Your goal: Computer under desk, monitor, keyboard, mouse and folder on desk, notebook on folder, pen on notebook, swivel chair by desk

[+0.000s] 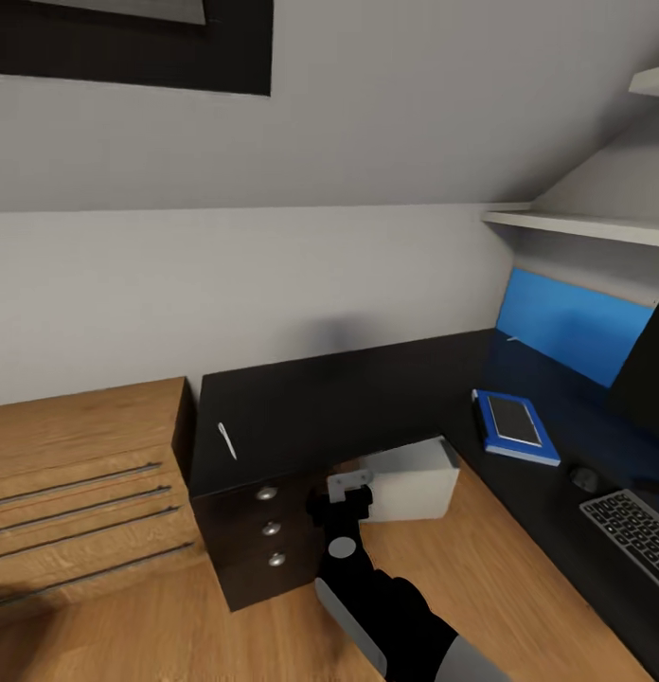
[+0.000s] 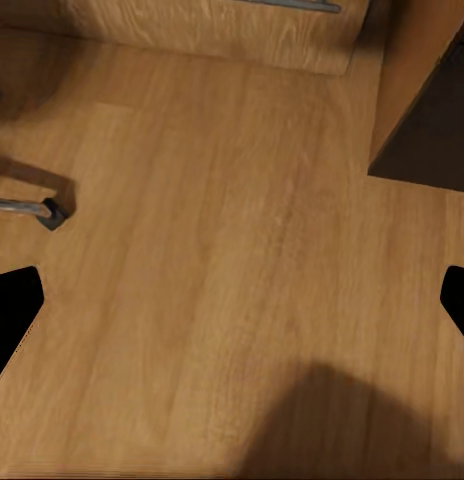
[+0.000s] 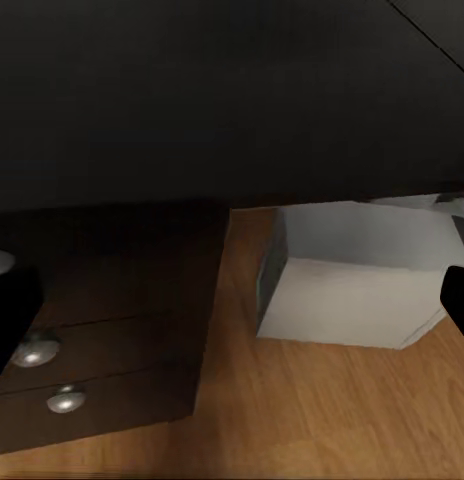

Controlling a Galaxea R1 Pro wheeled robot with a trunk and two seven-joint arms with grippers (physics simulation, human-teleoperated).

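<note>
A dark desk wraps a bedroom corner. On its near left end lies a small white pen, its long axis running away from the robot. The right gripper hovers by the drawer knobs beside the grey computer, its fingers spread and empty. The pen lies up and left of it, near. The left gripper, also spread and empty, looks down at wooden floor. Farther right sit a notebook, mouse and keyboard.

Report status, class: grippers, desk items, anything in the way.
Right gripper raised before the drawer unit, nothing held; left gripper open over bare floor. Pen on desk; notebook, mouse, keyboard further right. Computer underneath.
</note>
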